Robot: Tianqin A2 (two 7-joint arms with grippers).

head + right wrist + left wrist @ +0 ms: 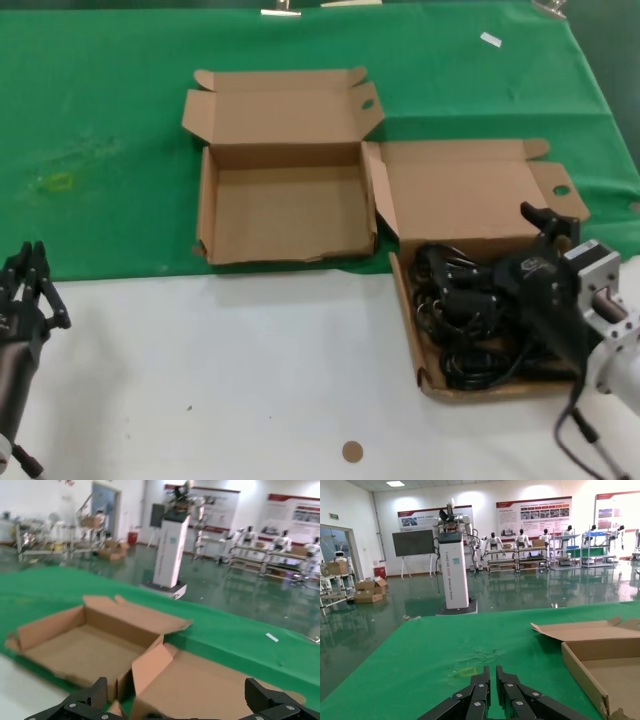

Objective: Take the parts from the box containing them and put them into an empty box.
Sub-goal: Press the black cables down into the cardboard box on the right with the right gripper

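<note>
Two brown boxes sit open on our counter (250, 350): the empty box (285, 210) on the green cloth (100, 130), the box containing the parts (480, 200) just beside it. Our right hand (545, 250), fingers spread wide, hovers over the parts (465, 320). Our left hand (25, 290), clenched, waits at the counter's near left edge.

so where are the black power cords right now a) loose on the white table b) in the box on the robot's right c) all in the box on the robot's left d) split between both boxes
b, the black power cords lie bundled in the box on the robot's right, under the right gripper, while the box on the robot's left shows only bare cardboard inside.
</note>
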